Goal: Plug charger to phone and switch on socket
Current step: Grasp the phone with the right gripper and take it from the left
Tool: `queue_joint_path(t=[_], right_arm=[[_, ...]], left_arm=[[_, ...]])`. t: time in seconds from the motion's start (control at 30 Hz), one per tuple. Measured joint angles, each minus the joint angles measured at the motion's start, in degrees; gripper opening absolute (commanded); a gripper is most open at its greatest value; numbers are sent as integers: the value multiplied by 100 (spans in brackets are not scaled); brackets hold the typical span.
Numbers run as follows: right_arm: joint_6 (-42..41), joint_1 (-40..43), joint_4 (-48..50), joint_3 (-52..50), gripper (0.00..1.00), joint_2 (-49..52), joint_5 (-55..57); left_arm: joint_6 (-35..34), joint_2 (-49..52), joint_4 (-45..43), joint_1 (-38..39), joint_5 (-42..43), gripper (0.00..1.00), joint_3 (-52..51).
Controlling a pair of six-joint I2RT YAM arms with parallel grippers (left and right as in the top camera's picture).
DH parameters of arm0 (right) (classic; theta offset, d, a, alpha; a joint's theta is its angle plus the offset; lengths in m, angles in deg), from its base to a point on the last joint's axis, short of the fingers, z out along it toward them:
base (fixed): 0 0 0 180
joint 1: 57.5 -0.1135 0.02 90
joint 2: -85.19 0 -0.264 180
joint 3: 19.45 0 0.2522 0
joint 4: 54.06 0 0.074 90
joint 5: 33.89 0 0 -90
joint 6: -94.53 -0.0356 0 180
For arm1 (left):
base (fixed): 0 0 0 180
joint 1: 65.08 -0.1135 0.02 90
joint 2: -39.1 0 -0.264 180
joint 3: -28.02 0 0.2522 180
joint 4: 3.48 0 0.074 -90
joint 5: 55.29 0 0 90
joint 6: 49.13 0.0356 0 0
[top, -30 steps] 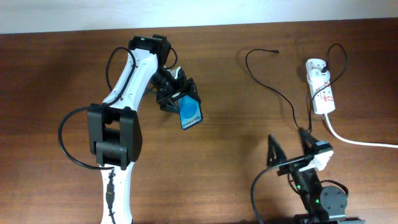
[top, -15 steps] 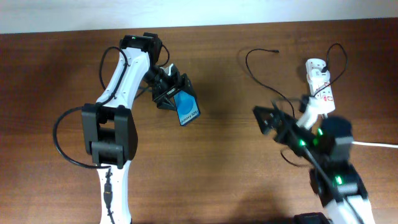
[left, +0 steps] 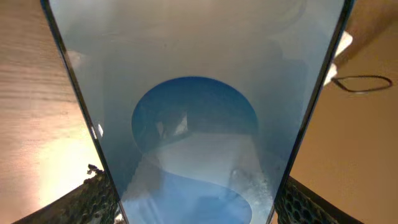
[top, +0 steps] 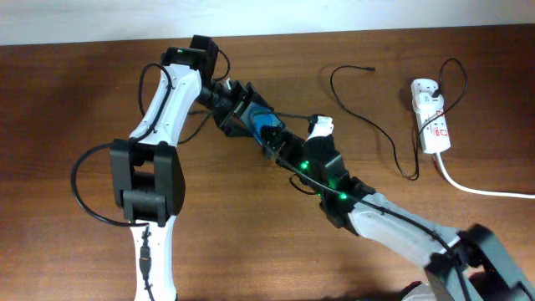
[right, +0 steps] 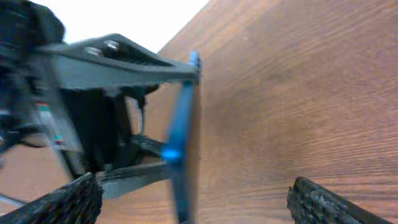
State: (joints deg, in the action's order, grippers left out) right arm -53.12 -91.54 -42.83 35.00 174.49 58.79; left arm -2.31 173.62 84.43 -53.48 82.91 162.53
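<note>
We hold the phone [top: 266, 127] in our left claw [top: 237, 107], which is clenched tight on it. The blue screen fills the left wrist view. Our right claw [top: 279, 148] is spread wide and has nothing in it. It sits just beside the phone.

In the right wrist view we see the phone from its thin edge, like a blue line. It stands between our two right fingers [right: 62, 199] but does not touch them.

We think the job right now is for the right claw to take or steady the phone. To do this well, we should go slowly and keep the phone in the middle of the gap. We should close softly on its two flat faces. The left claw should not let go until the right one has a good hold. We should also keep the end with the plug hole free.

The charger [top: 376, 125] lies on the table [top: 75, 92], well apart from both claws. Its little tip [top: 370, 68] is near the far side. The socket [top: 433, 117] lies past it on the right.
</note>
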Motion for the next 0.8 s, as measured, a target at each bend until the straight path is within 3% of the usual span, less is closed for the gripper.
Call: queue_joint_path(t=[0.2,0.3,0.43,0.57,0.67,0.7,0.73,0.77,0.8], right_arm=[[350,-9,590,216,65,730,286],[413,-9,544,365,56,730,284],[426,-9,540,365,25,730,50],[435,24,450,352,10,752,-20],[400,57,409,341,5,780,-83],[374,66,413,341,4,785,-111],[365,68,413,341,4,785,-127],[343,70,415,341,4,785,-129],[299,98,415,341,4,785,-179]], left_arm=[[131,0,144,52,195,59,0],[221,0,144,227,170,59,0],[332,0,140,350,109,59,0],[442,0,157,332,-35,59,2],[455,-2,173,323,-63,62,2],[457,-2,170,321,-63,66,2],[457,-2,177,313,-59,77,2],[457,-2,184,310,-61,99,2],[450,-2,184,313,-61,99,2]])
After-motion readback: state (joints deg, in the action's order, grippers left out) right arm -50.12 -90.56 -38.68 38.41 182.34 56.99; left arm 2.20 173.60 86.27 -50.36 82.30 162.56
